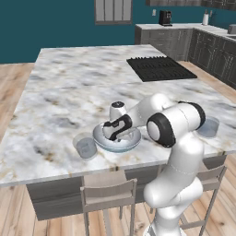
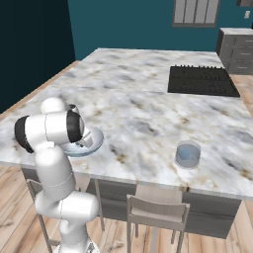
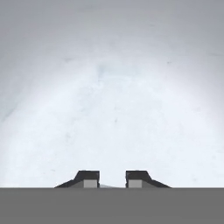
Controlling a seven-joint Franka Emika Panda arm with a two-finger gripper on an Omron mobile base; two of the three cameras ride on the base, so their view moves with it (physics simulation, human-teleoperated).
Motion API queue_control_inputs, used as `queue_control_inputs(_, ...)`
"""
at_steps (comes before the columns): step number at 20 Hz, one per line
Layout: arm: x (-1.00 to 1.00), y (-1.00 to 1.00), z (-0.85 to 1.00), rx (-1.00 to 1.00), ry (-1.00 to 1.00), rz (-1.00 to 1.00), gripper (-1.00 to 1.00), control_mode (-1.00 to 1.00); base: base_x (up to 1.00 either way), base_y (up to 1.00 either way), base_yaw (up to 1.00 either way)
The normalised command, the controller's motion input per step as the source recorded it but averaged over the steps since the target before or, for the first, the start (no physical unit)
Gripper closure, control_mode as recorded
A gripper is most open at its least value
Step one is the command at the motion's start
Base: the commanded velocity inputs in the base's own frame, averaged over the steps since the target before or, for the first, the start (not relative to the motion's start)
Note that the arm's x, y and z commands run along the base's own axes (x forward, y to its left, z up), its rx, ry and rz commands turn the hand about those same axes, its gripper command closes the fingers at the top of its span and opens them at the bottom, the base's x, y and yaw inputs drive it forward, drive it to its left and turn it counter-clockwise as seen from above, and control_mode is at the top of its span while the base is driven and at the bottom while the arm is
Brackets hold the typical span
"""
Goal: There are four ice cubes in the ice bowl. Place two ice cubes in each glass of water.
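The ice bowl (image 1: 134, 140) (image 2: 95, 140), wide and pale blue-grey, stands near the island's front edge. My gripper (image 1: 110, 137) reaches down into it. In the hand view the bowl's pale floor (image 3: 113, 109) lies close under the gripper (image 3: 113, 179). The two dark tips stand close together with a small pale sliver, seemingly an ice cube (image 3: 112, 186), pinched between them. No other ice cubes can be made out in the bowl. One glass of water (image 1: 86, 146) stands just left of the bowl. The other glass of water (image 1: 207, 126) (image 2: 188, 154) stands well to the right.
A black cooktop (image 1: 159, 68) (image 2: 200, 80) is set into the marble island further back. Stools (image 1: 108, 193) (image 2: 158, 207) stand under the island's front edge. My own elbow (image 1: 173, 124) hangs over the counter between the bowl and the right glass.
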Motion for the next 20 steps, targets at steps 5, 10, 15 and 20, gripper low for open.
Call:
queue_control_inputs(5,-0.35,-0.18,0.46,0.13,0.00,0.00,1.00,-1.00,0.00,0.00,0.00)
queue_control_inputs(10,-0.26,-0.30,0.65,0.15,0.01,0.00,1.00,-1.00,0.00,0.00,0.00)
queue_control_inputs(15,-0.26,-0.06,0.67,0.12,0.09,0.00,1.00,-1.00,0.00,0.00,0.00)
queue_control_inputs(20,-0.08,0.49,0.43,0.07,0.10,0.05,1.00,-1.00,0.00,0.00,0.00)
